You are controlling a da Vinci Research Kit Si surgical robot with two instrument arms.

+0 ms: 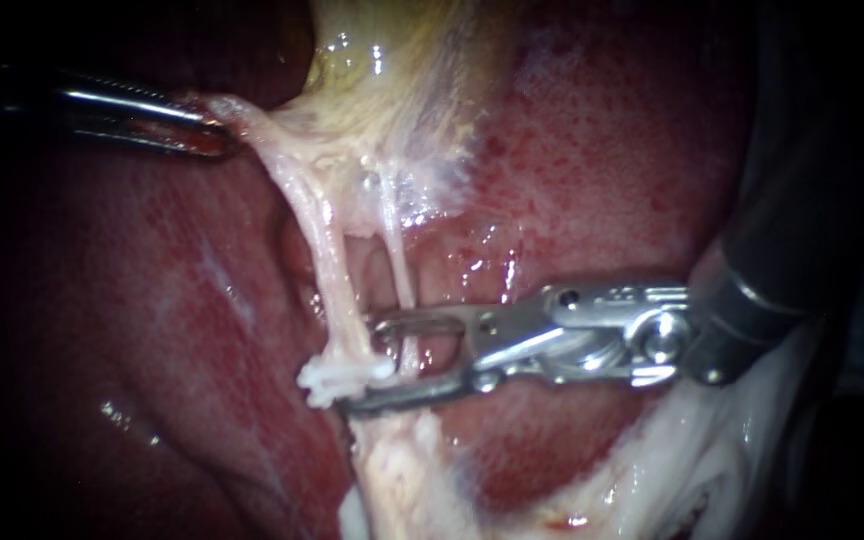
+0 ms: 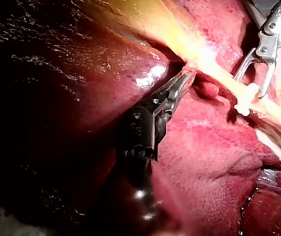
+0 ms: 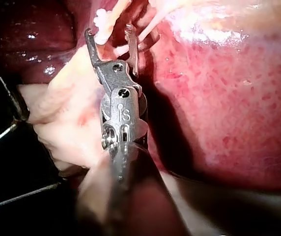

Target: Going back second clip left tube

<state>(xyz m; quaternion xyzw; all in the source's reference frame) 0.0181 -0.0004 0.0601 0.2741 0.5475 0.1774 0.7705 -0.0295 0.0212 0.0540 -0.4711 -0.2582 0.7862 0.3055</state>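
Endoscope view: left instrument [image 1: 207, 135], jaws clenched on tissue [image 1: 252, 125]. Right instrument [image 1: 370, 363], jaws apart, empty, straddling right tube [image 1: 400, 265]. Clips sit on left tube [image 1: 337, 270], at jaw tips. Advised: withdraw straight, snagging neither tube.

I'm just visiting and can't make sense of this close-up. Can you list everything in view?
liver: 1, dark red, behind everything
gallbladder: 1, yellowish, top middle
left tube: 1, pale, runs down from the gallbladder
right tube: 1, pale, thinner, beside the left tube
clips: at least 2, white, across the left tube low down
pale tissue: 1 band, whitish, stretched from the gallbladder toward the left
left tool: 1, silver, enters from the left, jaws shut on the pale tissue
right tool: 1, silver, enters from the right, jaws open, with the right tube seen between them and the tips next to the clips
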